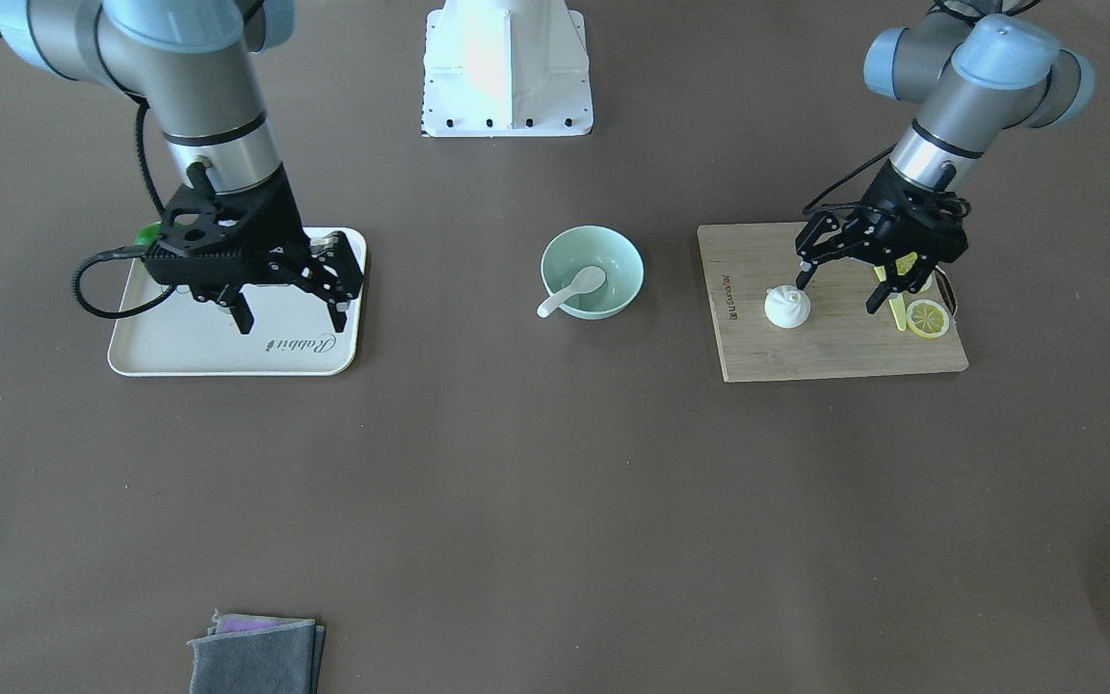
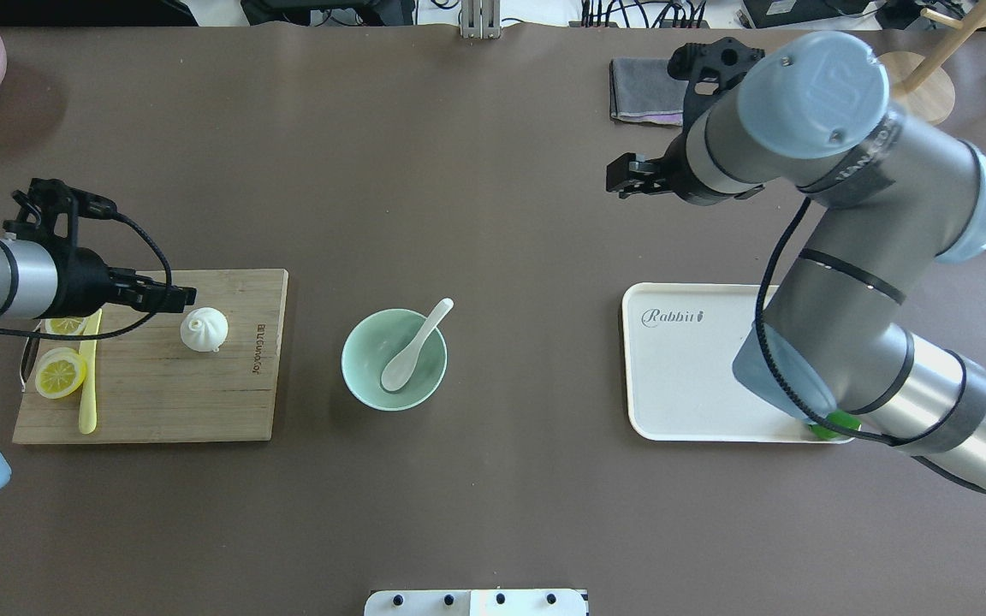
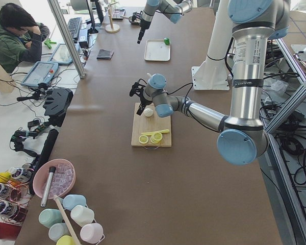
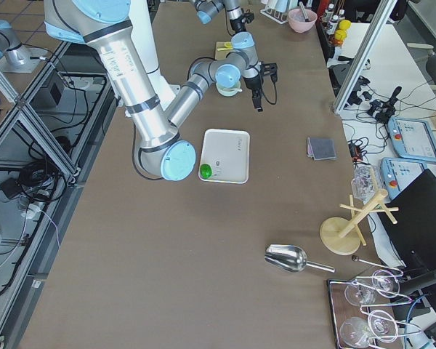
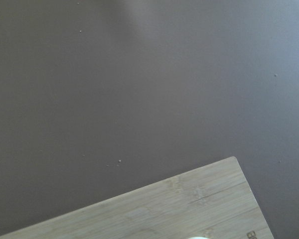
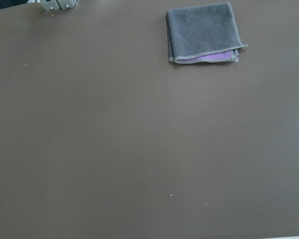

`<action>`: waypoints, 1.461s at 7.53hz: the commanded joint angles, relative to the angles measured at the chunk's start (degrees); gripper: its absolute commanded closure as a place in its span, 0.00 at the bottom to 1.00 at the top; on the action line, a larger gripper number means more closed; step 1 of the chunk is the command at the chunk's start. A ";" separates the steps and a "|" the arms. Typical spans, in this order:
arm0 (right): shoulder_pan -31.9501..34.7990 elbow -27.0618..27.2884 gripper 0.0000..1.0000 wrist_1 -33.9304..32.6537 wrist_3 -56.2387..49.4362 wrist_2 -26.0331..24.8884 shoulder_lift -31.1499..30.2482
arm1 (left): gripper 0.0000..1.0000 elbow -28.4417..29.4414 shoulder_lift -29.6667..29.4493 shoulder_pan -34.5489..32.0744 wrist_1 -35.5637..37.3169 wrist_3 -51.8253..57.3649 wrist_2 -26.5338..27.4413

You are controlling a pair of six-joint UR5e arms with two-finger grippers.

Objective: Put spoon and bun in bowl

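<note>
The bun (image 1: 787, 306), small, white and pleated on top, sits on a wooden cutting board (image 1: 834, 352) at the robot's left, well apart from the mint-green bowl (image 1: 618, 255) at the table's centre. The spoon (image 1: 574, 289) already lies in that bowl, its handle leaning out over the rim. The left gripper (image 1: 838, 295) hangs over the board with its fingers spread wide. One fingertip is well above the bun's top, and does not touch it. The other is also high above the board. The bun looks off-centre, below one finger rather than midway between the two. If the fingers close from here, they will close on air above it. Later, dropping the bun onto the leaning handle could lever the spoon out. The right gripper (image 1: 292, 313) is spread and empty, seen in the front view over a cream tray (image 1: 179, 352).
</note>
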 commanded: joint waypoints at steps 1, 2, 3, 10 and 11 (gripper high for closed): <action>4.24 -0.20 0.00 3.61 -6.54 5.12 -4.06 | 0.12 3.30 -0.37 6.63 0.04 -0.52 7.87; 4.24 -0.29 0.00 3.70 -6.54 5.21 -4.15 | 0.23 5.76 -1.32 7.78 -0.13 -0.43 9.64; 4.24 -0.20 0.00 3.70 -6.45 5.21 -4.15 | 0.52 5.70 -1.60 7.80 -0.22 -0.43 9.83; 4.15 -0.47 0.00 3.70 -5.57 4.60 -4.33 | 1.00 -0.81 -12.82 10.32 0.39 -15.60 9.92; 4.07 -0.38 0.00 3.79 -5.57 4.59 -4.33 | 1.00 -0.29 -16.68 13.82 1.18 -17.72 13.84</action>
